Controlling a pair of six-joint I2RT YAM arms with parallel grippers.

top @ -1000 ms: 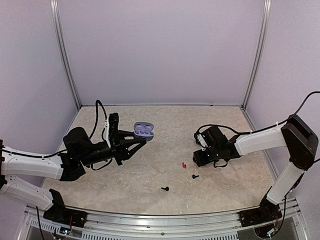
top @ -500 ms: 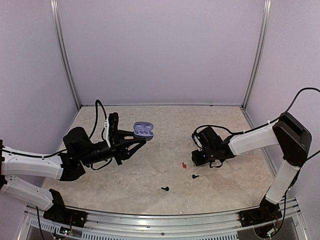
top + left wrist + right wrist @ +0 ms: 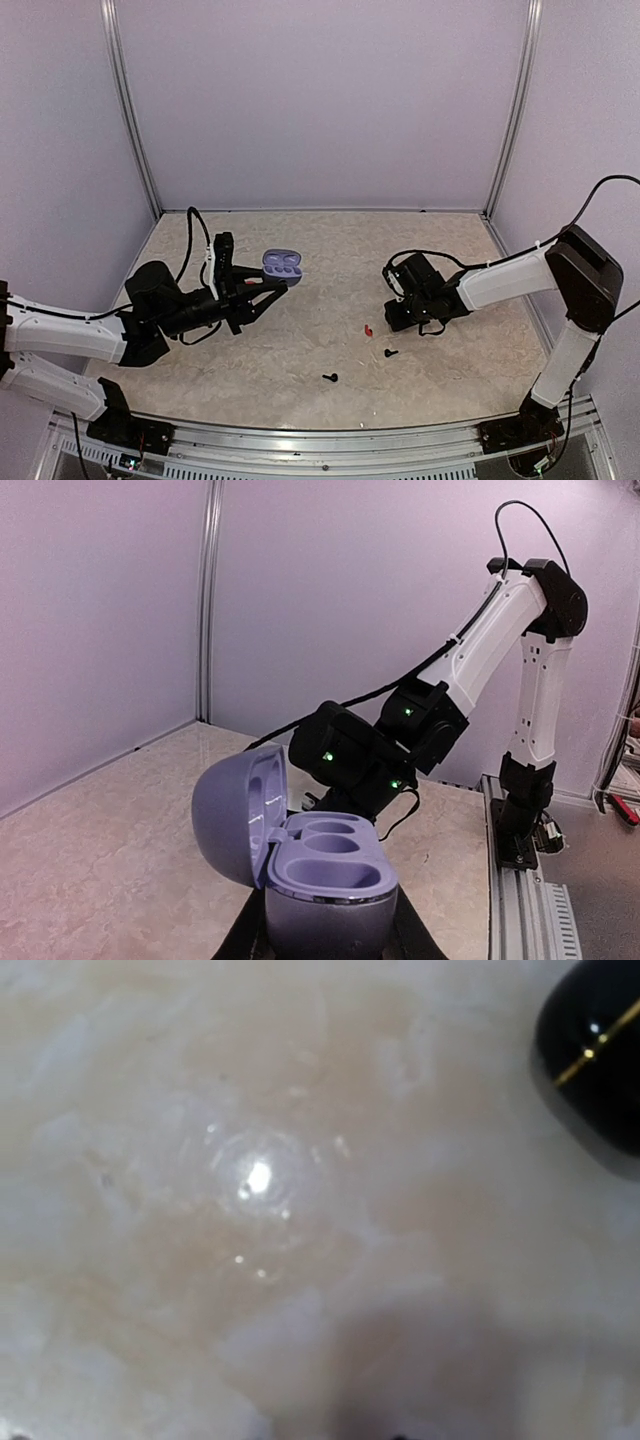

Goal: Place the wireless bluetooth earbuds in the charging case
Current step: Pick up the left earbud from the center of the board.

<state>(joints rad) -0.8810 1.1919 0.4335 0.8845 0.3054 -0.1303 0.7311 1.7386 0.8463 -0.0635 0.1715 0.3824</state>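
Case (image 3: 283, 265) now slightly leftward, mouth up, in clamped left fingers (image 3: 248, 932) (right fingers (image 3: 398, 320) unclear).

Open lilac case (image 3: 325, 880), three loose earbuds (image 3: 368, 329)

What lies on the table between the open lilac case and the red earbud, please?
Nothing: the top view shows only bare tabletop between the lilac case and the red earbud.

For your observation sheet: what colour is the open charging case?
Lavender charging case, clearest in the left wrist view.
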